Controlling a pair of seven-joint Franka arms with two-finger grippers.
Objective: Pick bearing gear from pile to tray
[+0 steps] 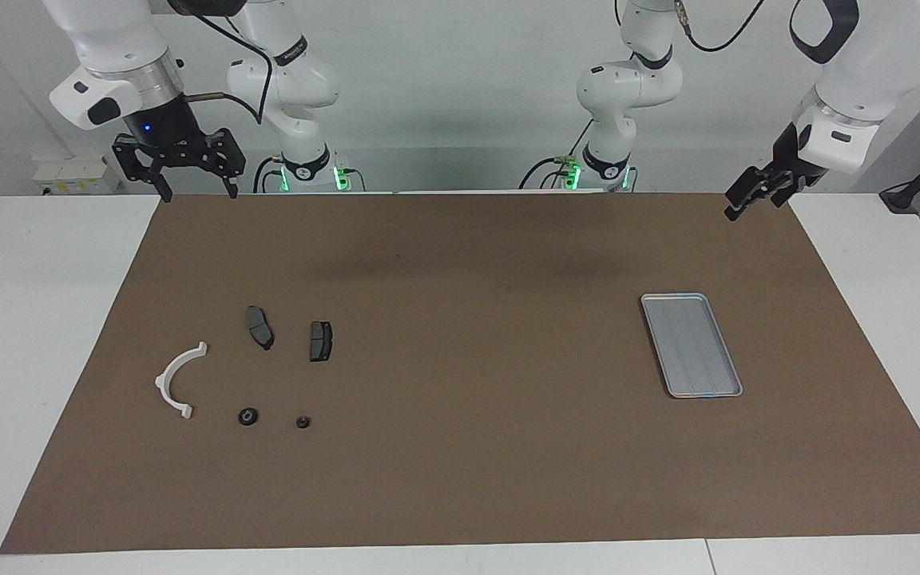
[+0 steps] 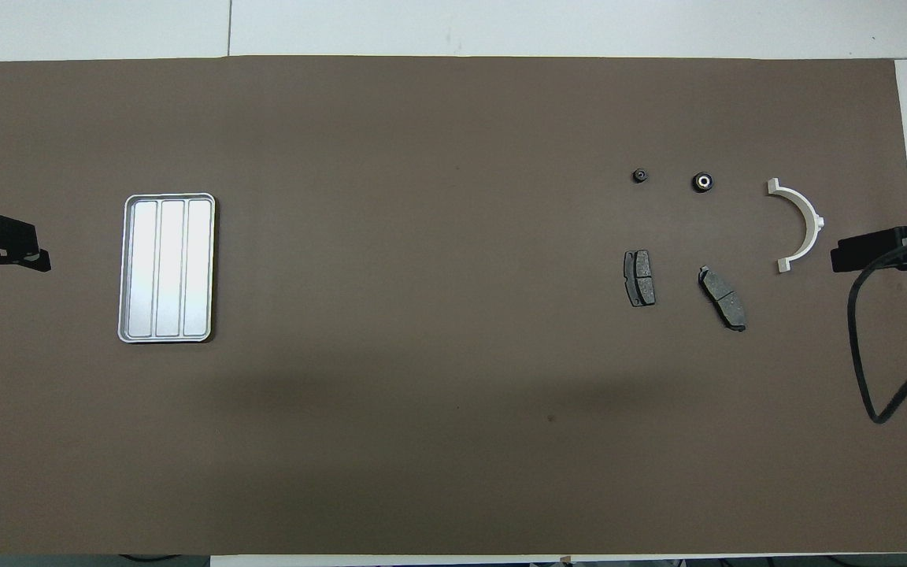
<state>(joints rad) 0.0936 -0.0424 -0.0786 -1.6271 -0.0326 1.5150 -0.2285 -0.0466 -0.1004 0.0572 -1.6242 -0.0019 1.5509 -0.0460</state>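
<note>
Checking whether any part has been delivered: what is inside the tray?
Nothing: the tray shows only its bare ribbed floor, fully uncovered. The two small black round pieces lie on the mat, apart from it.

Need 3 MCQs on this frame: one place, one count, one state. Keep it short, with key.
1. The tray lies:
A) toward the left arm's end
B) among the pile
C) toward the right arm's end

2. Dark grey brake pads on the mat:
A) one
B) two
C) four

3. The right gripper is:
A) open, holding nothing
B) shut on a part
C) resting in the tray

Key: 1 A, the tray sits at the left arm's end, apart from the parts. 2 B, one brake pad and another. 3 A, its fingers are spread in the air over the mat's edge.
</note>
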